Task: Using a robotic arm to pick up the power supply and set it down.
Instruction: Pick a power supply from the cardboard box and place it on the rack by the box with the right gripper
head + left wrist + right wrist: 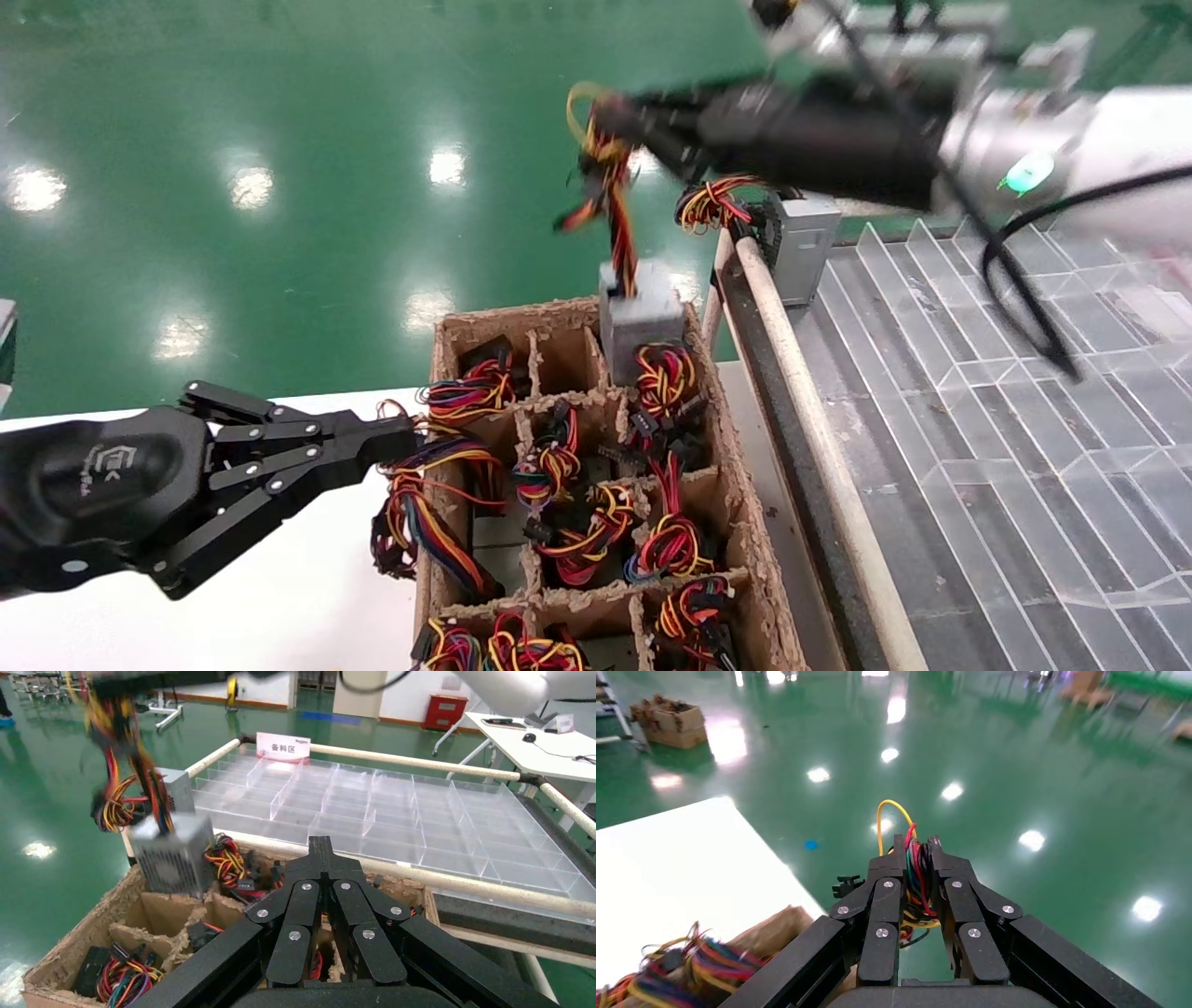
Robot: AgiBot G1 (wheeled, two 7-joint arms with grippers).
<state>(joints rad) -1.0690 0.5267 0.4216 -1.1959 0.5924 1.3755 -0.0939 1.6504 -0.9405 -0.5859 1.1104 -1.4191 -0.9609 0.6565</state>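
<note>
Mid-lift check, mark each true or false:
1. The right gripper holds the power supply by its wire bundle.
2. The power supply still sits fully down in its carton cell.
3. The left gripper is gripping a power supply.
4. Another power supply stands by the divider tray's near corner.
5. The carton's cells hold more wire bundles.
1. True: the right gripper is shut on the wire bundle, not the case.
2. False: the power supply hangs at the cardboard carton's far rim.
3. False: the left gripper is shut and empty beside the carton.
4. True: the second power supply stands by the clear divider tray.
5. True.
</note>
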